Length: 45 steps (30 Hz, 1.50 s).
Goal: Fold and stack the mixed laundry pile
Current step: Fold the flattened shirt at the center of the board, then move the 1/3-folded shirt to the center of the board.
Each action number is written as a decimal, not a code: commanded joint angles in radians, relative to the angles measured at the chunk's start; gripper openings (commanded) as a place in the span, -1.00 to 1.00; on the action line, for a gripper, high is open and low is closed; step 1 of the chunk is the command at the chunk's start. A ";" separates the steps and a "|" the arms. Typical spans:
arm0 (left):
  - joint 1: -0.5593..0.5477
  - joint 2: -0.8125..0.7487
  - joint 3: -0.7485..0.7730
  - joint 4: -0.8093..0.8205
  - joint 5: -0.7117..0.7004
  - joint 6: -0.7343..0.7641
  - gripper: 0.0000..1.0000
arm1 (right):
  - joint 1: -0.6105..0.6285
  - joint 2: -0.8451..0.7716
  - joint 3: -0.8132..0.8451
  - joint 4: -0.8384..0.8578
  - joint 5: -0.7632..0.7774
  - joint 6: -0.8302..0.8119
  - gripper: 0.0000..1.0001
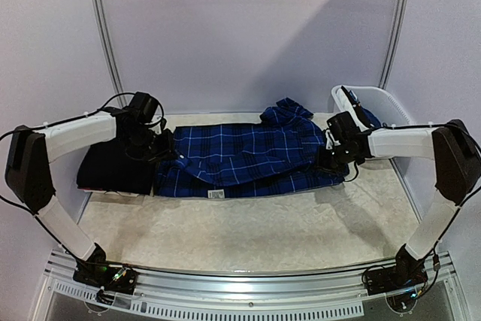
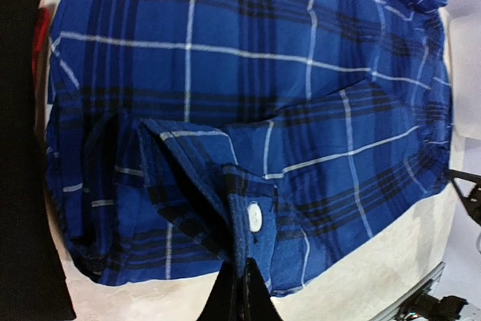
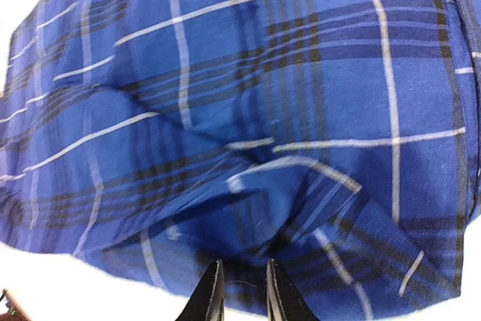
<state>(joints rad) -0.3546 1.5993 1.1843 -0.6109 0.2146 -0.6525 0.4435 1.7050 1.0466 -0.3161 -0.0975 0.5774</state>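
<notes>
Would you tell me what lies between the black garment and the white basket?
The blue plaid shirt spans that stretch, clearest in the top external view.

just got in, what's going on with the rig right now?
Both arms are on the blue plaid shirt, spread across the table. The left gripper is shut on a buttoned cuff at its left end; the right gripper is part open over the cloth at the other. A black garment lies at left, a white basket far right.
</notes>
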 commanded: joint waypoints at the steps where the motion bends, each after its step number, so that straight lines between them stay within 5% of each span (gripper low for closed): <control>1: 0.008 0.000 -0.053 0.037 -0.067 0.046 -1.00 | -0.005 -0.097 -0.012 0.027 -0.117 -0.015 -0.60; 5: 0.008 0.013 -0.049 0.006 -0.170 0.067 -0.93 | -0.005 -0.111 0.013 0.062 -0.213 -0.030 -0.60; 11: -0.025 -0.081 -0.037 -0.108 -0.391 0.000 -0.29 | 0.004 -0.044 0.107 0.087 -0.327 -0.033 -0.59; 15: -0.089 -0.146 0.005 -0.164 -0.481 -0.027 -0.12 | 0.027 0.019 0.186 0.082 -0.372 -0.043 -0.60; 28: -0.248 0.139 0.148 -0.114 -0.196 0.117 -0.39 | 0.042 0.244 0.290 -0.003 -0.427 -0.058 -0.60; 45: -0.257 0.423 0.186 -0.074 -0.183 0.150 -0.50 | 0.041 0.348 0.197 -0.134 -0.294 -0.116 -0.66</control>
<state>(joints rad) -0.6079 2.0087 1.3914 -0.7143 0.0196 -0.5186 0.4824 2.0262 1.2881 -0.3893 -0.4492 0.4862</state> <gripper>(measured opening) 0.255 0.173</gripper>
